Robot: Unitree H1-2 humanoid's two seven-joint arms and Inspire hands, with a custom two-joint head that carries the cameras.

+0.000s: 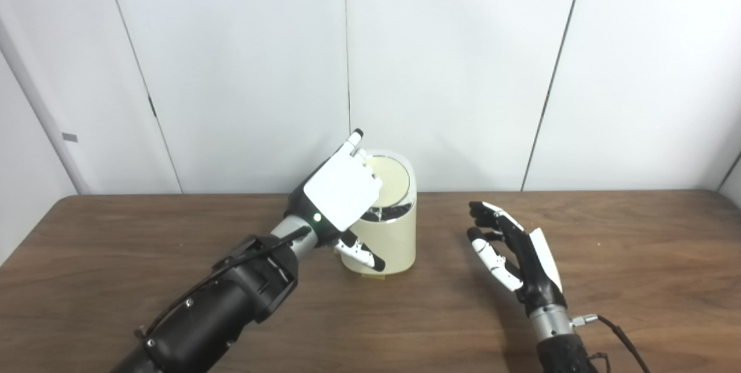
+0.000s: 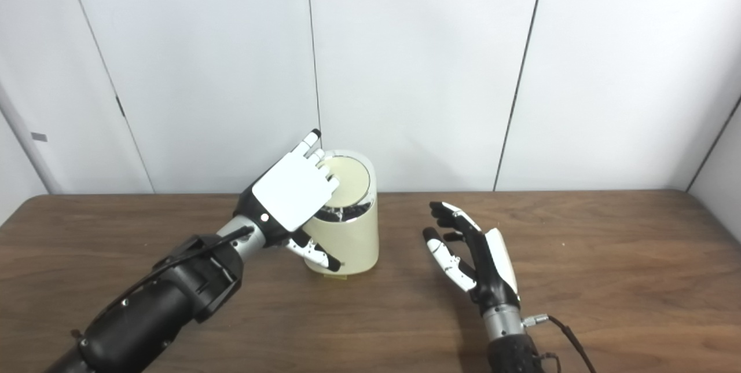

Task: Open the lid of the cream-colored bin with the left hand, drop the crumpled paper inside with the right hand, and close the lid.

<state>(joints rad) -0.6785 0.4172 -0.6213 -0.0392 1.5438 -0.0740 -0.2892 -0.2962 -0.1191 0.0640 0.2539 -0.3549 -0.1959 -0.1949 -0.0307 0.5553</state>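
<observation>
Now left hand [image 1: 341, 190] atop round lid [image 1: 393, 179], smooth cylindrical cream bin [image 1: 391, 242].

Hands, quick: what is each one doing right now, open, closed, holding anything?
Left hand: open, fingers extended over the lid of the cream-colored bin, gripping nothing.
Right hand: open and empty, beside the bin.

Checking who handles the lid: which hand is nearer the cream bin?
Left. The left hand is at the cream bin, fingers over its lid. The right hand is off to the bin's right, open above the table.
</observation>
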